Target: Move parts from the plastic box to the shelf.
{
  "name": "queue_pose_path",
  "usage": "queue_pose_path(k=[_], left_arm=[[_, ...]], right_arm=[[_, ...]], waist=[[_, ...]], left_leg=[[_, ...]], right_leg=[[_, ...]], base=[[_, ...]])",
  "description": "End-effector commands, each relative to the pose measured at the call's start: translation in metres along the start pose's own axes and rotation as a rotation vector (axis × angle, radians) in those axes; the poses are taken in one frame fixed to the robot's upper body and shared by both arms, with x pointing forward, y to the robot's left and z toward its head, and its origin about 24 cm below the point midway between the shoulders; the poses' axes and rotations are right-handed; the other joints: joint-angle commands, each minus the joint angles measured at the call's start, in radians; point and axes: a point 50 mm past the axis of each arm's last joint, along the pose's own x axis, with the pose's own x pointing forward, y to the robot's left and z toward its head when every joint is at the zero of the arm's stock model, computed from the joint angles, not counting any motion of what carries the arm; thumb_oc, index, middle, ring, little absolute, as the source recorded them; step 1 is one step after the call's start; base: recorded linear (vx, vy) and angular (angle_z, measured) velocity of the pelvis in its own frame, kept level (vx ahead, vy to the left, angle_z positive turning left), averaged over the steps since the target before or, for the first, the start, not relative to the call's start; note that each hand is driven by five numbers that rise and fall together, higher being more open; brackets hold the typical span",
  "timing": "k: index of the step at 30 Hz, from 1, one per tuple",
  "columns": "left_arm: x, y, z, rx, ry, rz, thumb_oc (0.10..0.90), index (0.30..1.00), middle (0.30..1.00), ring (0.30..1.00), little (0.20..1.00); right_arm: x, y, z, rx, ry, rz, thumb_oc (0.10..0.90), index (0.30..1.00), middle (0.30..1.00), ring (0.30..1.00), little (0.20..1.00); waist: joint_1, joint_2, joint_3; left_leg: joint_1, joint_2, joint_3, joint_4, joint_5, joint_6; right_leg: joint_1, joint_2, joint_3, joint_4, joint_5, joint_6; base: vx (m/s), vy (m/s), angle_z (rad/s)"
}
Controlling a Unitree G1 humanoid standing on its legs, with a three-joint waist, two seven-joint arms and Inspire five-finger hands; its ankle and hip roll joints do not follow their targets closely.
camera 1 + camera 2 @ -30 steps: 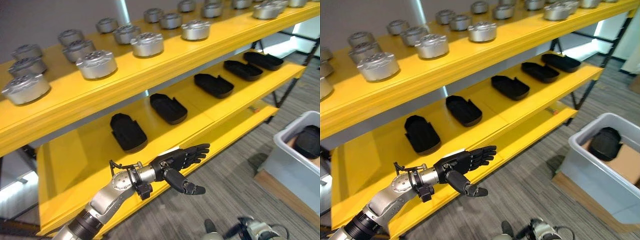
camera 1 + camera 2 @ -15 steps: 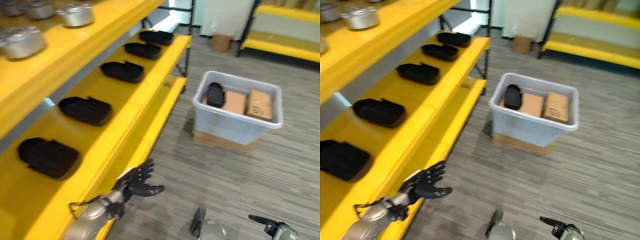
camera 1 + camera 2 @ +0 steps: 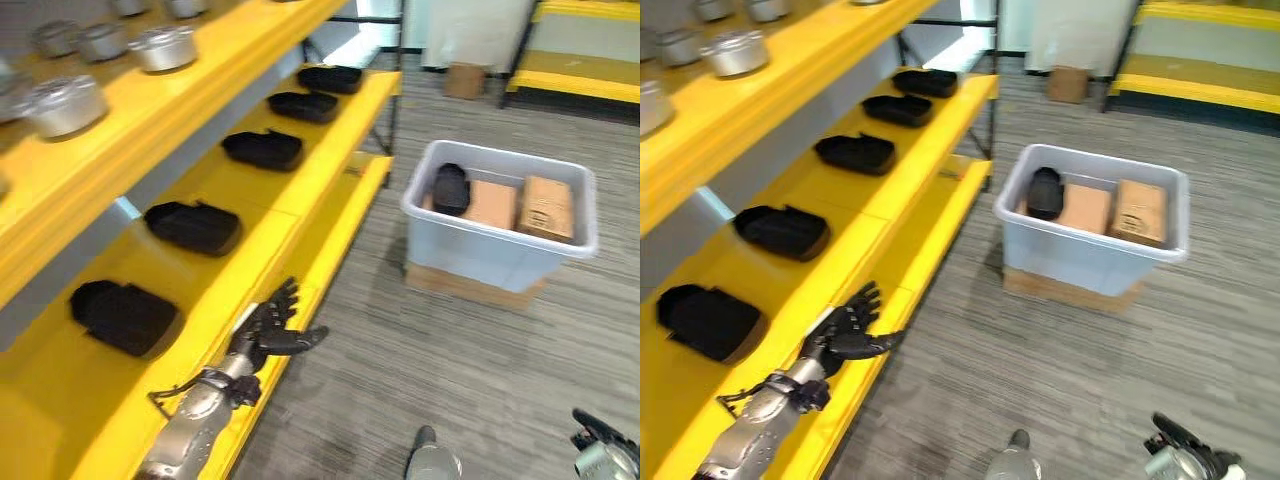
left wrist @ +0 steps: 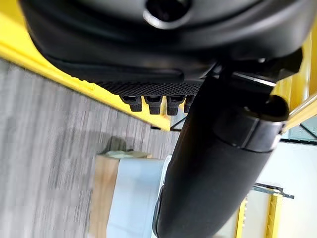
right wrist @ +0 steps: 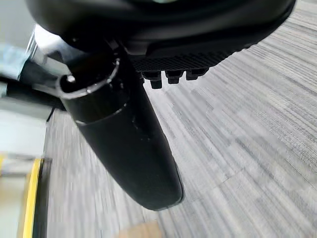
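Note:
A pale grey plastic box (image 3: 497, 252) stands on the floor to the right of the yellow shelf (image 3: 250, 262). In its left end lies one black part (image 3: 450, 187). Several like black parts (image 3: 193, 226) lie in a row on the middle shelf board. My left hand (image 3: 268, 330) hovers at that board's front edge, open and empty, its fingers spread. My right hand (image 3: 1183, 458) hangs low at the lower right, far from the box. In the right wrist view its thumb (image 5: 133, 144) and fingers are straight over the bare floor, holding nothing.
Two cardboard boxes (image 3: 548, 207) share the plastic box with the part, and it rests on a flat brown base (image 3: 470, 288). Silver round parts (image 3: 165, 47) line the top shelf board. Grey floor (image 3: 480, 360) spreads between shelf and box. Another yellow shelf (image 3: 585, 75) stands behind.
The whole view has swung to the right, so the plastic box has moved in from the right edge toward the middle. My left hand stays open and empty by the shelf's front edge.

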Motion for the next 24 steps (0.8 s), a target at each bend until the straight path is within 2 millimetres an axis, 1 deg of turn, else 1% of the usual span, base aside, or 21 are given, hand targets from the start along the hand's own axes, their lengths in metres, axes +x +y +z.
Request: queue_pose_path(k=[1,2,4,7,8,9,10,13,14,15,16,18,20,21,22,23,24], left_arm=[[-0.002,-0.003,0.053,0.048,-0.242,-0.063,0.900,1.000,1.000,1.000,1.000],[-0.004,-0.004,0.053,0.042,-0.241,-0.059,0.900,1.000,1.000,1.000,1.000],[-0.006,-0.005,0.053,0.020,-0.248,-0.057,0.900,1.000,1.000,1.000,1.000],[-0.008,-0.008,0.053,0.005,-0.279,-0.079,0.900,1.000,1.000,1.000,1.000],[-0.008,-0.009,0.055,-0.007,-0.296,-0.081,0.900,1.000,1.000,1.000,1.000],[-0.008,-0.009,0.056,-0.009,-0.306,-0.080,0.900,1.000,1.000,1.000,1.000],[-0.006,-0.011,0.059,-0.015,-0.330,-0.077,0.900,1.000,1.000,1.000,1.000],[-0.002,-0.012,0.066,-0.037,-0.374,-0.071,0.900,1.000,1.000,1.000,1.000],[0.001,-0.013,0.071,-0.039,-0.399,-0.068,0.900,1.000,1.000,1.000,1.000],[0.003,-0.015,0.074,-0.038,-0.411,-0.066,0.900,1.000,1.000,1.000,1.000],[0.007,-0.015,0.077,-0.046,-0.429,-0.051,0.900,1.000,1.000,1.000,1.000],[0.008,-0.015,0.079,-0.049,-0.435,-0.043,0.900,1.000,1.000,1.000,1.000],[0.014,-0.016,0.082,-0.070,-0.439,-0.028,0.900,1.000,1.000,1.000,1.000],[0.018,-0.018,0.083,-0.075,-0.435,-0.023,0.900,1.000,1.000,1.000,1.000],[0.020,-0.019,0.083,-0.076,-0.432,-0.023,0.900,1.000,1.000,1.000,1.000],[0.022,-0.020,0.083,-0.075,-0.426,-0.014,0.900,1.000,1.000,1.000,1.000],[0.022,-0.019,0.081,-0.073,-0.419,0.007,0.900,1.000,1.000,1.000,1.000]], right_arm=[[-0.014,0.035,0.054,0.138,-0.234,0.092,0.900,1.000,1.000,1.000,1.000],[-0.017,0.038,0.056,0.113,-0.263,0.126,0.900,1.000,1.000,1.000,1.000],[-0.026,0.046,0.064,0.101,-0.321,0.181,0.900,1.000,1.000,1.000,1.000],[-0.038,0.055,0.093,0.111,-0.453,0.267,0.900,1.000,1.000,1.000,1.000],[-0.044,0.059,0.104,0.098,-0.511,0.298,0.900,1.000,1.000,1.000,1.000],[-0.047,0.061,0.110,0.091,-0.543,0.312,0.900,1.000,1.000,1.000,1.000],[-0.057,0.067,0.122,0.073,-0.617,0.354,0.900,1.000,1.000,1.000,1.000],[-0.073,0.075,0.138,0.038,-0.727,0.409,0.900,1.000,1.000,1.000,1.000],[-0.081,0.079,0.146,0.029,-0.775,0.444,0.900,1.000,1.000,1.000,1.000],[-0.086,0.083,0.149,0.018,-0.802,0.463,0.900,1.000,1.000,1.000,1.000],[-0.095,0.088,0.154,-0.016,-0.847,0.507,0.900,1.000,1.000,1.000,1.000],[-0.098,0.090,0.154,-0.028,-0.861,0.520,0.900,1.000,1.000,1.000,1.000],[-0.106,0.095,0.151,-0.068,-0.883,0.565,0.900,1.000,1.000,1.000,1.000],[-0.108,0.095,0.148,-0.085,-0.887,0.577,0.900,1.000,1.000,1.000,1.000],[-0.110,0.097,0.146,-0.096,-0.894,0.593,0.900,1.000,1.000,1.000,1.000],[-0.113,0.099,0.143,-0.105,-0.900,0.611,0.900,1.000,1.000,1.000,1.000],[-0.116,0.102,0.136,-0.103,-0.888,0.635,0.900,1.000,1.000,1.000,1.000]], waist=[[-0.012,-0.045,-0.011],[-0.015,-0.043,-0.013],[-0.021,-0.038,-0.012],[-0.037,-0.027,-0.003],[-0.042,-0.021,0.001],[-0.045,-0.016,0.003],[-0.053,-0.008,0.010],[-0.068,0.007,0.024],[-0.078,0.016,0.033],[-0.083,0.019,0.037],[-0.095,0.018,0.043],[-0.100,0.018,0.043],[-0.116,0.011,0.041],[-0.127,0.006,0.037],[-0.132,0.002,0.033],[-0.131,-0.002,0.028],[-0.122,-0.005,0.025]], left_leg=[[0.051,-0.007,0.106,-0.011,-0.063,0.062],[0.056,0.005,0.121,-0.019,-0.052,0.047],[0.045,0.025,0.132,-0.026,-0.022,0.024],[0.013,0.050,0.125,-0.026,0.013,-0.001],[0.006,0.056,0.120,-0.023,0.019,-0.007],[0.001,0.061,0.118,-0.019,0.021,-0.010],[-0.007,0.071,0.117,-0.011,0.026,-0.017],[-0.023,0.091,0.119,0.005,0.033,-0.026],[-0.032,0.106,0.117,0.018,0.048,-0.035],[-0.038,0.116,0.115,0.027,0.056,-0.039],[-0.043,0.139,0.111,0.048,0.082,-0.051],[-0.045,0.150,0.110,0.058,0.097,-0.057],[-0.053,0.193,0.116,0.118,0.179,-0.087],[-0.054,0.206,0.127,0.155,0.196,-0.097],[-0.055,0.203,0.122,0.188,0.197,-0.098],[-0.064,0.180,0.094,0.212,0.176,-0.088],[-0.092,0.136,0.058,0.224,0.153,-0.052]], right_leg=[[0.052,0.026,-0.089,-0.070,0.047,0.066],[0.072,0.033,-0.099,-0.095,0.045,0.064],[0.089,0.059,-0.095,-0.118,0.035,0.049],[0.093,0.093,-0.062,-0.119,0.003,0.020],[0.088,0.098,-0.052,-0.108,-0.008,0.012],[0.082,0.101,-0.047,-0.099,-0.016,0.007],[0.067,0.105,-0.038,-0.076,-0.032,-0.005],[0.028,0.111,-0.027,-0.022,-0.063,-0.023],[0.006,0.120,-0.020,0.007,-0.081,-0.035],[-0.007,0.125,-0.017,0.027,-0.094,-0.043],[-0.025,0.139,-0.010,0.057,-0.113,-0.060],[-0.030,0.144,-0.009,0.066,-0.120,-0.068],[-0.024,0.170,-0.014,0.062,-0.126,-0.096],[-0.014,0.181,-0.019,0.047,-0.121,-0.106],[-0.010,0.190,-0.016,0.039,-0.117,-0.114],[-0.010,0.198,-0.002,0.037,-0.115,-0.117],[-0.020,0.207,0.020,0.036,-0.097,-0.122]], base=[[0.03,-0.237,0.49],[0.02,-0.270,0.17],[-0.02,-0.317,-0.15],[-0.02,-0.262,-0.05],[0.00,-0.164,-0.05],[-0.01,-0.167,-0.15],[-0.02,-0.132,-0.22],[-0.04,-0.135,-0.21],[-0.04,-0.174,-0.15],[0.00,-0.236,-0.12],[0.02,-0.188,-0.02],[0.04,-0.179,-0.21],[0.11,-0.316,-0.25],[0.12,-0.296,-0.06],[0.13,-0.266,0.03],[0.09,-0.243,0.03],[0.12,-0.205,-0.08]])
